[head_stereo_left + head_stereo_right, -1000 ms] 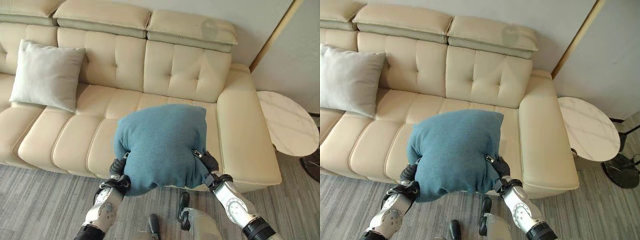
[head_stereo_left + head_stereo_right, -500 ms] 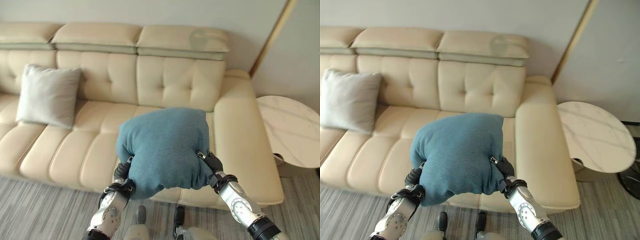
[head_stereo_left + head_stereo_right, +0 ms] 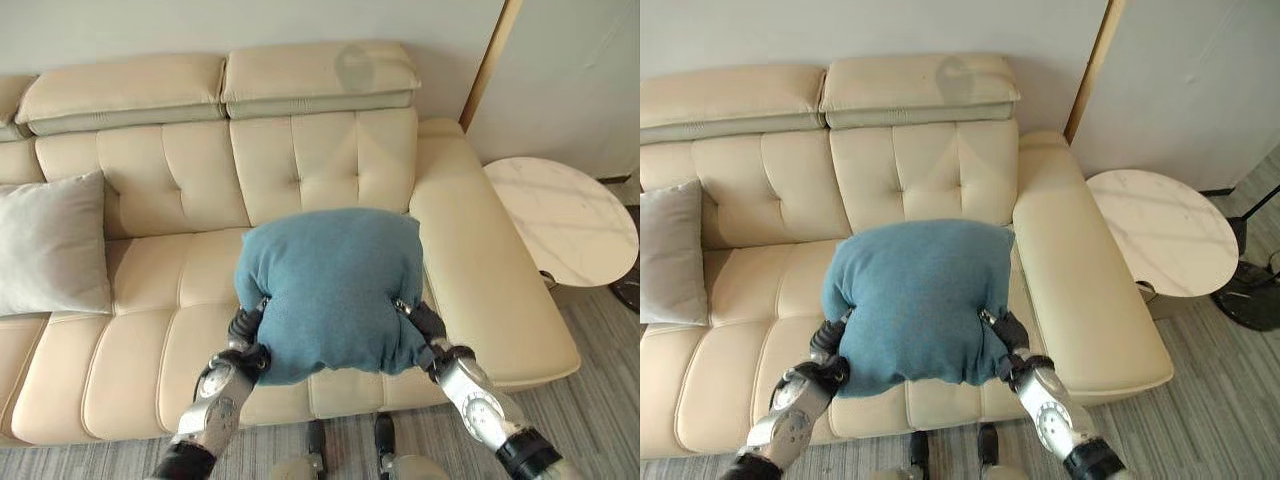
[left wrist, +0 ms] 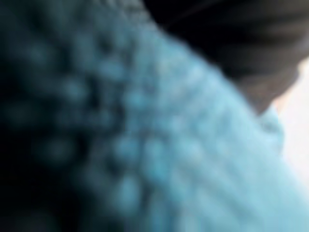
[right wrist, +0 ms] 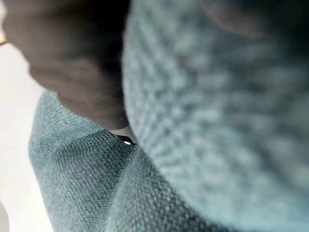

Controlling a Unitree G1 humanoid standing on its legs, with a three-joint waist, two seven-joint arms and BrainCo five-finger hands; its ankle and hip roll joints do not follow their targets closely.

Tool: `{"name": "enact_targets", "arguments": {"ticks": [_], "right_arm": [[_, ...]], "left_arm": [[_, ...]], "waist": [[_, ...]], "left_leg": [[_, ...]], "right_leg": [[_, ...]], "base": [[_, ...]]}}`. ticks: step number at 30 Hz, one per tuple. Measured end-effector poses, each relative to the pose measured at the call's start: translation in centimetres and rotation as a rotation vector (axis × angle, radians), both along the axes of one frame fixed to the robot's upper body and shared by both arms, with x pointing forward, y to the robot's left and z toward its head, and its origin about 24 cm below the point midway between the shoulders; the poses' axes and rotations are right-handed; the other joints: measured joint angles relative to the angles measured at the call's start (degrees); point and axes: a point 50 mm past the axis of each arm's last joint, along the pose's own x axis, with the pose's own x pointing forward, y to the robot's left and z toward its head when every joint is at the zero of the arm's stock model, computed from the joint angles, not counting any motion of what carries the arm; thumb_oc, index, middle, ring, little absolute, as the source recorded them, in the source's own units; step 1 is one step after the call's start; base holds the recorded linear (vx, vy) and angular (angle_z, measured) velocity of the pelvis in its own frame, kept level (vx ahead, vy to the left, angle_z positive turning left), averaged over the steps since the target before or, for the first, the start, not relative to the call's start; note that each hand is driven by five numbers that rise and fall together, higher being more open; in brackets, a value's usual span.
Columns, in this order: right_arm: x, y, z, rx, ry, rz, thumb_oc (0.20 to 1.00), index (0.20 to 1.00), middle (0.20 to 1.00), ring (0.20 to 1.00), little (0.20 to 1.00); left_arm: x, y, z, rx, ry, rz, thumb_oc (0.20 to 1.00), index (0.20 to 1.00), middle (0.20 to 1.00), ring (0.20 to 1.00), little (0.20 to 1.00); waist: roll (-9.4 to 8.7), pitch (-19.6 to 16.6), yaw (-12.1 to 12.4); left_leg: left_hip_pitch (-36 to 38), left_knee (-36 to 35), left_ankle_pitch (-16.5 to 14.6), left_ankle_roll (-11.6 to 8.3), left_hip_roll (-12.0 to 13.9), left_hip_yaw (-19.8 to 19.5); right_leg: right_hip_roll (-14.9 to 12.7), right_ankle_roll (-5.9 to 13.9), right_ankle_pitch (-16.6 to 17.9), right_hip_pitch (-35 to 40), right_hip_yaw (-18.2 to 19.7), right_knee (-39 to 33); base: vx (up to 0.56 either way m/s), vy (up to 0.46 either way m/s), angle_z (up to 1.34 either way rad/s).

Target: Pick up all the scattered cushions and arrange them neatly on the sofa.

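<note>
Teal knitted fabric covers the cushion that hangs in the air over the front edge of the sofa, near its right end. The left hand and right hand press into the cushion's lower corners from opposite sides, the fabric bunching around them; a soft, bulky thing like this probably needs that two-sided squeeze. Their dark fingers can be seen, pressed into the cloth. A grey cushion leans against the backrest at the picture's left edge. Beyond the right armrest stands a round marble side table.
</note>
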Motion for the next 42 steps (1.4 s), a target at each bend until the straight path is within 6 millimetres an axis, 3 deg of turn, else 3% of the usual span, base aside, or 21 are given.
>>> {"name": "enact_targets", "arguments": {"ticks": [1,2,4,6,8,11,12,13,15,16,17,18,19,22,24,28,31,37,39,42], "right_arm": [[2.9,0.3,2.9,-0.058,-0.094,-0.015,0.200,0.200,0.200,0.200,0.200],[6.2,0.5,7.4,-0.113,-0.211,-0.059,0.200,0.200,0.200,0.200,0.200],[8.8,0.7,12.5,-0.169,-0.325,-0.118,0.200,0.200,0.200,0.200,0.200],[10.0,1.1,17.5,-0.186,-0.445,-0.165,0.200,0.200,0.200,0.200,0.200],[10.4,1.2,20.5,-0.194,-0.520,-0.206,0.200,0.200,0.200,0.200,0.200],[10.7,0.9,22.0,-0.217,-0.562,-0.254,0.200,0.200,0.200,0.200,0.200],[10.8,0.7,23.8,-0.228,-0.594,-0.300,0.200,0.200,0.200,0.200,0.200],[10.8,0.6,24.1,-0.228,-0.603,-0.309,0.200,0.200,0.200,0.200,0.200],[11.1,0.5,24.0,-0.294,-0.593,-0.351,0.200,0.200,0.200,0.200,0.200],[11.4,0.4,24.2,-0.337,-0.582,-0.380,0.495,0.495,0.495,0.495,0.495],[11.7,0.4,24.6,-0.384,-0.582,-0.406,1.000,1.000,1.000,1.000,1.000],[11.7,0.4,24.9,-0.426,-0.596,-0.421,1.000,1.000,1.000,1.000,1.000],[11.7,0.4,25.2,-0.478,-0.618,-0.437,1.000,1.000,1.000,1.000,1.000],[11.4,0.1,26.6,-0.811,-0.762,-0.538,1.000,1.000,1.000,1.000,1.000],[11.1,-1.3,28.2,-1.069,-0.852,-0.657,1.000,1.000,1.000,1.000,1.000],[10.9,-3.1,29.5,-1.269,-0.891,-0.801,1.000,1.000,1.000,1.000,1.000],[11.1,-4.3,29.1,-1.379,-0.845,-0.872,1.000,1.000,1.000,1.000,1.000],[11.3,-5.3,28.0,-1.269,-0.749,-0.897,1.000,1.000,1.000,1.000,1.000],[11.4,-6.3,26.9,-1.162,-0.665,-0.904,1.000,1.000,1.000,1.000,1.000],[11.6,-8.1,23.2,-0.977,-0.491,-0.897,1.000,1.000,1.000,1.000,1.000]], "left_arm": [[3.0,0.3,2.9,0.070,-0.073,-0.002,0.200,0.200,0.200,0.200,0.200],[6.5,0.2,7.8,0.154,-0.193,-0.011,0.200,0.200,0.200,0.200,0.200],[9.3,0.1,14.0,0.222,-0.335,0.001,0.200,0.200,0.200,0.200,0.200],[10.4,0.1,19.9,0.306,-0.495,0.020,0.200,0.200,0.200,0.200,0.200],[10.9,0.3,23.8,0.397,-0.593,0.045,0.200,0.200,0.200,0.200,0.200],[11.1,0.1,26.6,0.508,-0.661,0.061,0.200,0.200,0.200,0.200,0.200],[11.2,-0.2,29.2,0.615,-0.698,0.106,0.200,0.200,0.200,0.200,0.200],[11.2,-0.4,30.0,0.635,-0.711,0.119,0.200,0.200,0.200,0.200,0.200],[11.5,-0.4,30.3,0.727,-0.698,0.173,0.200,0.200,0.200,0.200,0.200],[11.8,-0.6,30.4,0.779,-0.677,0.212,0.200,0.200,0.200,0.200,0.200],[12.1,-0.8,30.6,0.815,-0.661,0.245,0.307,0.307,0.307,0.307,0.307],[12.2,-0.9,30.4,0.838,-0.648,0.270,0.849,0.849,0.849,0.849,0.849],[12.3,-0.9,30.1,0.875,-0.631,0.297,1.000,1.000,1.000,1.000,1.000],[12.4,-0.3,29.7,1.072,-0.582,0.382,1.000,1.000,1.000,1.000,1.000],[12.3,0.2,30.1,1.177,-0.577,0.437,1.000,1.000,1.000,1.000,1.000],[12.2,0.0,30.1,1.280,-0.575,0.472,1.000,1.000,1.000,1.000,1.000],[12.1,0.0,30.2,1.332,-0.568,0.517,1.000,1.000,1.000,1.000,1.000],[11.9,0.8,30.8,1.303,-0.561,0.564,1.000,1.000,1.000,1.000,1.000],[11.8,1.6,31.0,1.180,-0.554,0.561,1.000,1.000,1.000,1.000,1.000],[12.0,4.1,28.1,0.827,-0.447,0.501,1.000,1.000,1.000,1.000,1.000]], "waist": [[0.00,1.3,0.1],[0.10,4.4,0.2],[0.05,6.0,0.2],[-0.15,7.9,0.1],[-0.22,8.6,0.1],[-0.35,9.4,0.3],[-0.47,9.6,0.1],[-0.58,9.8,0.1],[-0.61,10.1,0.2],[-0.63,10.2,0.2],[-0.73,10.8,0.2],[-0.89,11.2,0.2],[-0.98,11.3,0.2],[-1.25,12.8,0.3],[-1.39,13.4,0.4],[-1.46,13.4,0.3],[-1.63,13.5,0.4],[-2.78,14.1,0.3],[-2.79,14.1,0.3],[-2.80,14.1,-0.1]], "left_leg": [[-3.8,1.8,0.3,0.01,0.0,0.5],[-7.3,3.9,0.4,0.02,0.2,0.6],[-12.4,5.6,0.3,-0.36,0.4,0.6],[-16.2,5.8,0.9,-1.34,0.5,0.4],[-19.2,6.0,1.4,-1.79,0.6,0.4],[-22.9,7.0,1.5,-1.68,0.8,-0.1],[-26.7,7.6,1.4,-2.00,0.8,-1.1],[-28.3,8.0,1.7,-1.65,0.9,-1.3],[-30.4,8.0,2.5,-0.93,1.0,-1.7],[-31.3,8.0,2.5,-0.93,1.0,-2.1],[-31.9,8.0,2.5,-0.96,1.1,-2.8],[-32.4,8.0,2.5,-0.98,1.2,-3.1],[-32.8,8.0,2.5,-1.01,1.3,-3.2],[-33.3,8.0,2.6,-1.14,1.2,-4.6],[-33.7,8.0,2.7,-1.22,1.3,-5.6],[-33.6,8.0,2.7,-1.23,1.0,-6.6],[-33.6,8.1,2.7,-1.23,0.9,-7.6],[-33.4,8.9,2.7,-1.24,0.7,-7.4],[-32.0,9.0,3.0,-1.46,0.3,-7.1],[-27.6,8.8,2.9,-1.43,0.0,-6.1]], "right_leg": [[-0.2,0.05,0.2,-4.1,0.8,2.1],[-0.3,0.14,0.1,-8.1,0.9,4.9],[-0.3,0.66,-0.7,-13.5,0.7,7.7],[-0.3,0.52,-0.4,-18.2,0.8,9.4],[-0.2,0.23,-0.3,-21.9,0.9,11.0],[-0.2,-0.93,-1.5,-26.5,0.6,14.2],[-0.1,-1.20,-2.0,-30.5,0.4,15.7],[0.0,-1.44,-1.9,-32.2,0.1,16.5],[0.0,-1.85,-2.4,-34.6,-0.4,17.8],[0.0,-2.13,-2.8,-35.6,-0.8,18.2],[0.1,-2.31,-3.0,-36.1,-1.1,18.2],[0.2,-2.34,-3.0,-36.6,-1.1,18.3],[0.3,-2.43,-3.1,-36.9,-1.1,18.3],[0.3,-2.35,-3.5,-37.1,-1.4,18.4],[0.3,-2.37,-3.5,-37.2,-2.4,18.4],[-0.1,-2.15,-4.5,-37.3,-2.5,19.9],[-0.1,-2.07,-4.8,-37.3,-2.6,20.6],[-0.4,-2.06,-4.7,-37.3,-2.2,21.4],[-0.9,-2.01,-4.8,-36.5,-1.9,22.6],[-1.1,-1.38,-5.2,-32.4,-0.5,22.5]], "base": [[-0.28,-0.028,-0.19],[-0.21,-0.044,-0.12],[-0.11,-0.039,-0.01],[-0.05,-0.027,-0.02],[-0.04,-0.041,-0.03],[0.06,-0.077,0.05],[-0.02,-0.068,0.16],[-0.01,-0.076,0.15],[-0.01,-0.074,0.08],[0.00,-0.076,0.11],[0.00,-0.064,0.11],[0.00,-0.073,0.10],[0.01,-0.059,0.07],[0.01,-0.042,0.10],[0.01,-0.038,0.14],[0.02,-0.037,0.12],[0.01,-0.008,0.09],[-0.01,0.034,-0.01],[0.00,0.065,-0.02],[-0.05,0.092,-0.09]]}}
